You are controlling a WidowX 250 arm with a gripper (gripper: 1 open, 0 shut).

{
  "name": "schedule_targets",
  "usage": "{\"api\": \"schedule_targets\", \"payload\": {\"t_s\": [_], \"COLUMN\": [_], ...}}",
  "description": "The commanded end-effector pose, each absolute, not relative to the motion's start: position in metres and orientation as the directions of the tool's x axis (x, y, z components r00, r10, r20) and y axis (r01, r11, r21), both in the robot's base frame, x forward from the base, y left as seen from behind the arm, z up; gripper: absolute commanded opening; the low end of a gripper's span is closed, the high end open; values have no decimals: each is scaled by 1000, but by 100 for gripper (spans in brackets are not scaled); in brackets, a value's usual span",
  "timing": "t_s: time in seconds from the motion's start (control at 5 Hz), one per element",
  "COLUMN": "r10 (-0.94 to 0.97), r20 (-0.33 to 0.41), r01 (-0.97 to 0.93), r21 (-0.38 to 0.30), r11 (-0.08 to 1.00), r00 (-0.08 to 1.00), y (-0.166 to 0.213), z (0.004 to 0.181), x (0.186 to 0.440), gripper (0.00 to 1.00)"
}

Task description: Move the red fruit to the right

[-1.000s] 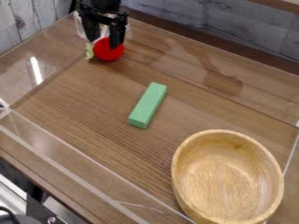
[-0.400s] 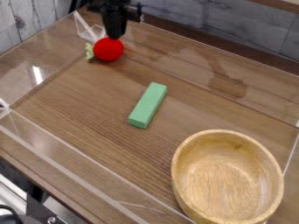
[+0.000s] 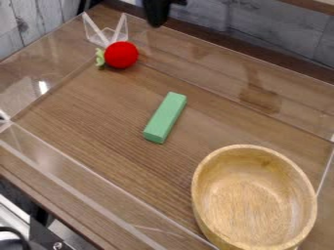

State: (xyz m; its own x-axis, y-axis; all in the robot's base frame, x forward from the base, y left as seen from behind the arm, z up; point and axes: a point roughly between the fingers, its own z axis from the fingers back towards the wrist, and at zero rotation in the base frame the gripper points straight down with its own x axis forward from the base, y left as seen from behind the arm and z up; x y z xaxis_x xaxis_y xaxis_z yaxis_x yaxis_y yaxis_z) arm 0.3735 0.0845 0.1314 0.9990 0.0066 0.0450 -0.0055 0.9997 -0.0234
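The claw (image 3: 158,14) has closed empty and lifted away toward the surface's (image 3: 92,127) far edge; the fruit (image 3: 120,55) stays near the far left corner, so the grasp missed.

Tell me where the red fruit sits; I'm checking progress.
The small red fruit rests on the wooden table at upper left, beyond the green rectangular block.

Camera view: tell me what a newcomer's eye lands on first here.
The red fruit stands out most, a bright spot lying on the wooden table near the far left corner. Next comes the green block lying at a slant mid-table, then the big wooden bowl at the near right. The dark gripper hangs at the top edge, up and to the right of the fruit, holding nothing.
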Motion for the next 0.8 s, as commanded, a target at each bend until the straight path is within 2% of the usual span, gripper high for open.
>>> {"api": "schedule_targets", "payload": {"t_s": [0.0, 0.6], "r10": [73, 173], "r20": [119, 94], "r01": [-74, -176], "r21": [0, 27], "r11": [997, 984], "r00": [990, 980], "y": [105, 133], "z": [147, 118], "x": [368, 375], "gripper": [100, 100]}}
